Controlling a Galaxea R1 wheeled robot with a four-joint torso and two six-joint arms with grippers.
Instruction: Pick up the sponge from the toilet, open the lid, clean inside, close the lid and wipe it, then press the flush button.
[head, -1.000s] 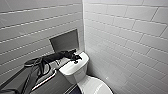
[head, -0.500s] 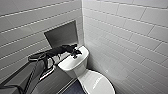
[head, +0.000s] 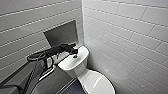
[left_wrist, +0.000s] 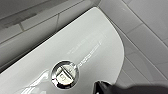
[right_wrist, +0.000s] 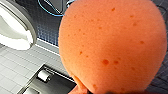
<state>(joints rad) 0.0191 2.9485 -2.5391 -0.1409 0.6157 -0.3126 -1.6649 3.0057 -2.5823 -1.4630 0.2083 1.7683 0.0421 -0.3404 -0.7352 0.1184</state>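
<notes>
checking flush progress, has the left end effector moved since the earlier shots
Yes, the left end effector has dropped closer to the button on the tank.

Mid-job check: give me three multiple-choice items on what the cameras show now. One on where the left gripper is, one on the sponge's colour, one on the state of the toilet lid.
1. Where is the left gripper?
A) above the tank top, by the flush button
B) down at the floor
C) against the side wall

2. What colour is the visible face of the sponge?
A) green
B) orange
C) white

3. How is the toilet lid?
A) raised against the tank
B) down, closed
C) taken off

Answers:
1 A: in the head view the arm reaches over the tank, and the left wrist view looks straight at the button.
2 B: it shows orange in the right wrist view.
3 B: it lies flat in the head view.
</notes>
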